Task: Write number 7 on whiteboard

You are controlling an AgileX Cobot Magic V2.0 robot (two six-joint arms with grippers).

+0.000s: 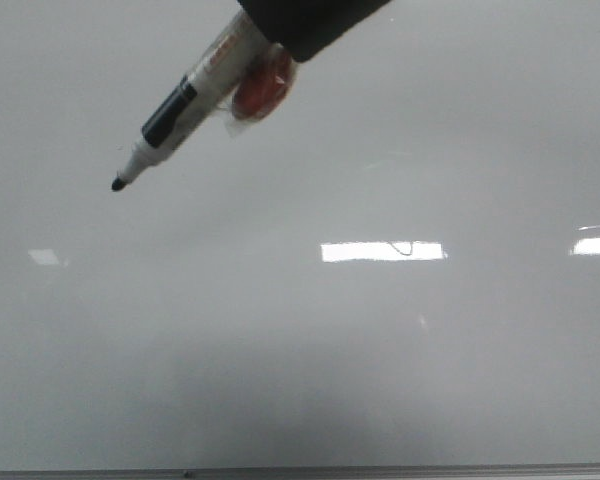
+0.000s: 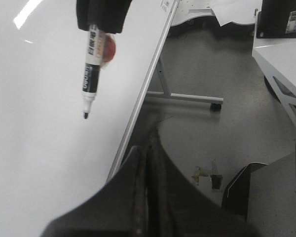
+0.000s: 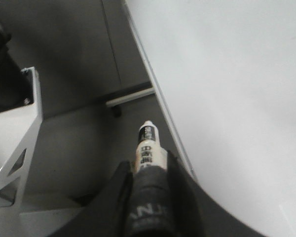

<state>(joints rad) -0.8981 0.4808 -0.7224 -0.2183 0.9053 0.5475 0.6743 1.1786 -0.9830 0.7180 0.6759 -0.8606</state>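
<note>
Whiteboard [image 1: 300, 380], marker [image 1: 175, 112] tip pointing down-left

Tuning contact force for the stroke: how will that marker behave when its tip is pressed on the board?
The marker looks like a stiff plastic barrel, so it likely won't flex. It is round and smooth, so it may twist or slide back in the right gripper under load. The glossy whiteboard offers little friction; the tip probably skates.

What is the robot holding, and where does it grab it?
The right gripper holds a marker by its back end, jaws shut around the barrel, tip free. The left gripper is shut and holds nothing.
</note>
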